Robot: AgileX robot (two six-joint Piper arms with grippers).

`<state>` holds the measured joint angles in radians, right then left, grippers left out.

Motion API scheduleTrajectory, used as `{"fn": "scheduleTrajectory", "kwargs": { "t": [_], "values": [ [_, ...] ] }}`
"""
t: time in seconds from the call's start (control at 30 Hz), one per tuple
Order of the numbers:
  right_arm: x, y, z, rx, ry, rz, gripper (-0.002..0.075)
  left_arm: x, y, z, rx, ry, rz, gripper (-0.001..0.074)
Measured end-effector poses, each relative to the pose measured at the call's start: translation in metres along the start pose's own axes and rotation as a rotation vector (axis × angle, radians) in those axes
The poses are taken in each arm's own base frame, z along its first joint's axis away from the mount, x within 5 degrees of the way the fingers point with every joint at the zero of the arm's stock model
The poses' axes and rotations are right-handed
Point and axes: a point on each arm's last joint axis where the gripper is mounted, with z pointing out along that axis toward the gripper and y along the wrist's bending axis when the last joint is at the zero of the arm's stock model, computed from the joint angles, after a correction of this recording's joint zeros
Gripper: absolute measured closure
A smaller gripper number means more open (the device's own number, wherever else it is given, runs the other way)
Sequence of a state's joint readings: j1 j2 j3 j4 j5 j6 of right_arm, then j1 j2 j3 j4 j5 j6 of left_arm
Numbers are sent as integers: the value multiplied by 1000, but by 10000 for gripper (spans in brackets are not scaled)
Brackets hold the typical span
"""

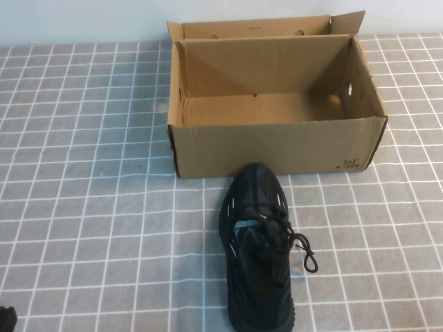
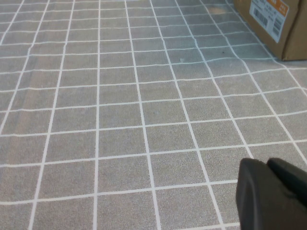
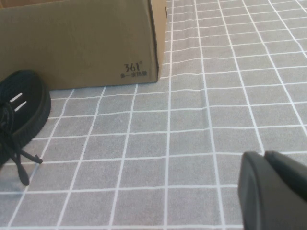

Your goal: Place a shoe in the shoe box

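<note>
Shoe box [image 1: 277,142] open, holding nothing. Shoe [image 1: 259,242] on table just near of it, toe at front wall. Left gripper [image 2: 273,194], right gripper [image 3: 273,189] low over cloth; right jaw shut, left jaw state unclear.

- The tabletop [image 1: 90,173] is covered by a grey cloth printed with a grid of thin white lines forming squares.
- The grid covers the whole surface, up to the far edge.
- Behind the far edge stands a plain pale wall [image 1: 83,21].
- In the left wrist view, the cloth [image 2: 120,120] looks slightly textured, with faint creases.
</note>
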<state>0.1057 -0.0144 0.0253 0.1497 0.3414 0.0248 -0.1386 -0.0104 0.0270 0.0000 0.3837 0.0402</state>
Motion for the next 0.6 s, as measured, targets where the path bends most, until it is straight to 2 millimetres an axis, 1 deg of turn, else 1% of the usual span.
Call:
{"fn": "scheduleTrajectory", "kwargs": {
  "t": [0.4, 0.5, 0.6],
  "values": [
    [-2, 0, 0, -4, -20, 10, 742, 0, 0, 0, 0, 0, 0, 736],
    [-7, 2, 0, -26, -77, 77, 742, 0, 0, 0, 0, 0, 0, 736],
    [-16, 4, -2, -63, -176, 225, 742, 0, 0, 0, 0, 0, 0, 736]
  ]
}}
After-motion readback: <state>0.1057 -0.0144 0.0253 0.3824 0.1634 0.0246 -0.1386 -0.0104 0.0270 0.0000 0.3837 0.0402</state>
